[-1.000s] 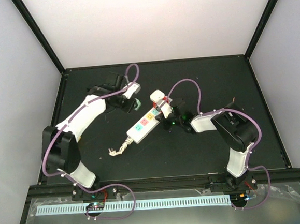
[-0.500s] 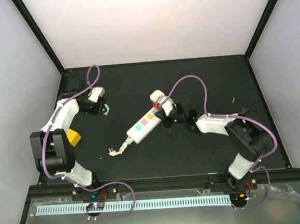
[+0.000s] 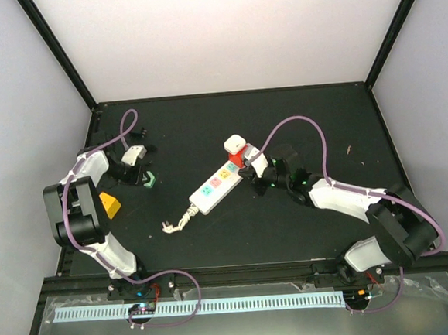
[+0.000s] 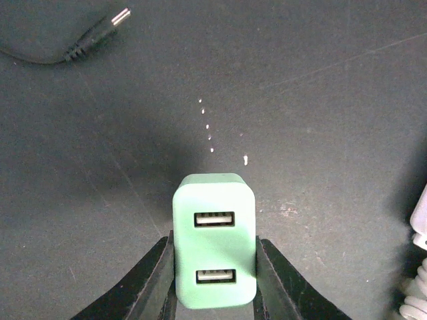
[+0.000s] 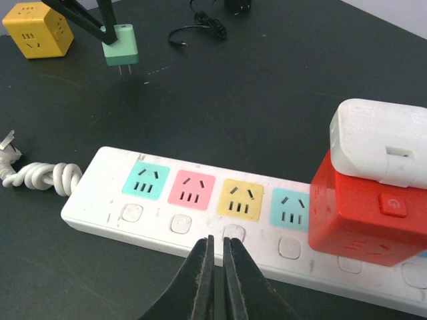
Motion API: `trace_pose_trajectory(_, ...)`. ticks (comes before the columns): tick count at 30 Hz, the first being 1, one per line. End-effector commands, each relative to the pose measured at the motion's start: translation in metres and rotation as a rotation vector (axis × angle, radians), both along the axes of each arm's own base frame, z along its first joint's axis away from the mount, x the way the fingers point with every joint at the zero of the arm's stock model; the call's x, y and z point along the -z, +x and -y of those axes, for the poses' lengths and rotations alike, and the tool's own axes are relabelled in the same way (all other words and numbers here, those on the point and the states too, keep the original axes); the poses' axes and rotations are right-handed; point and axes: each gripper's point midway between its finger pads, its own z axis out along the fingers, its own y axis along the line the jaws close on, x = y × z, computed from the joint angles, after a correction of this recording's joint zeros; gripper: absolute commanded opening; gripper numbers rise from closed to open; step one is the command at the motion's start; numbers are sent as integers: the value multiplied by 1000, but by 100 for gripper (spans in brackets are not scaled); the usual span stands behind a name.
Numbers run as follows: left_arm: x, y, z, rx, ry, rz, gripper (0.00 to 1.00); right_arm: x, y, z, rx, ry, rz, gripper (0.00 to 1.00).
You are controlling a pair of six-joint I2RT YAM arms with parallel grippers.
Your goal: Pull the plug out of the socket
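Note:
The socket (image 3: 210, 188) is a long white power strip lying slantwise mid-table, with green, pink, yellow and blue outlet faces (image 5: 191, 189). The green two-port plug (image 4: 214, 240) hangs clear of the strip at the far left, prongs down just over the table, and my left gripper (image 4: 215, 267) is shut on its sides. The right wrist view shows that plug (image 5: 121, 45) far off. My right gripper (image 5: 218, 241) is shut with nothing in it, tips at the strip's near edge below the yellow outlet. In the top view it (image 3: 245, 172) sits beside the strip.
A red cube adapter (image 5: 363, 213) with a white charger (image 5: 383, 140) on top stands plugged in at the strip's far end. A yellow cube adapter (image 3: 110, 204) lies at the left. A black cable (image 4: 87, 40) lies near the back left. The strip's cord stub (image 3: 178, 221) curls toward me.
My left arm has swung from beside the strip to the table's far left, carrying the green plug. The right arm has stretched out lower, its gripper staying at the strip.

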Motion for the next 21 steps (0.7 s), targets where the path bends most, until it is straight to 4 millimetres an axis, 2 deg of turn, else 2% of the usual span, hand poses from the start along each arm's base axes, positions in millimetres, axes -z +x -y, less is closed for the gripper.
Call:
trace_pose_trajectory(1, 9, -3, 0, 19, -45, -18, 18, -14, 3, 6, 20, -10, 61, 10)
trace_pose_trajectory(7, 22, -2, -11, -16, -54, -60, 21, -15, 0, 14, 28, -27, 79, 12)
trace_pose_trajectory(15, 25, 1, -25, -70, -49, -70, 46, -22, 7, 25, 65, -9, 75, 17)
trace_pose_trajectory(17, 23, 2, -28, -77, -45, -67, 54, -23, 7, 24, 63, -10, 75, 21)
trace_pose_trajectory(21, 18, 4, -32, -85, -31, -52, 61, -25, 11, 24, 72, -9, 80, 33)
